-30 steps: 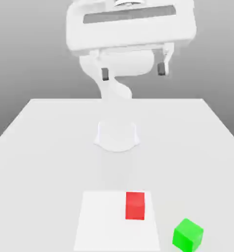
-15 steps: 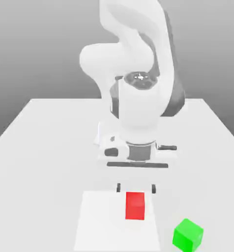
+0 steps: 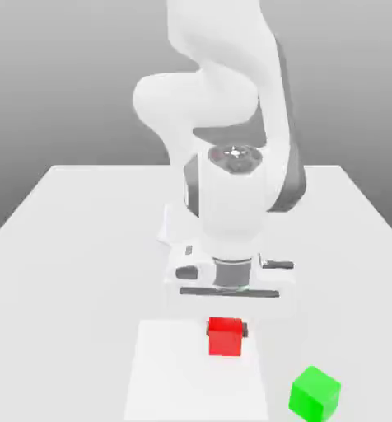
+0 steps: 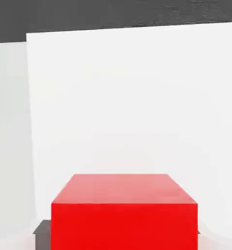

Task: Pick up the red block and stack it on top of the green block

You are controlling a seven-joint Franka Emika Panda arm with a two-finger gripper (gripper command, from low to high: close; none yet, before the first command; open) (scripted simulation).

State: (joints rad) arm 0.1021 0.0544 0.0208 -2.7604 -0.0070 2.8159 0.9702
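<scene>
The red block [image 3: 225,338] hangs just above a white square patch [image 3: 166,371] near the table's front, and my gripper [image 3: 226,330] reaches down from above, shut on it. A dark fingertip [image 3: 245,330] presses against each of its sides. In the hand view the red block [image 4: 124,210] lies close between the dark pads [image 4: 42,227]. It no longer touches the patch. The green block [image 3: 315,392] stands apart on the table, toward the exterior view's right and nearer the front edge.
The arm's white base [image 3: 196,227] stands at the middle of the off-white table [image 3: 76,247], behind the hand. The table's front edge lies just past the green block.
The hand came down from high above the table to the red block. Its fingers, wide apart half a second ago, have closed on the block's sides.
</scene>
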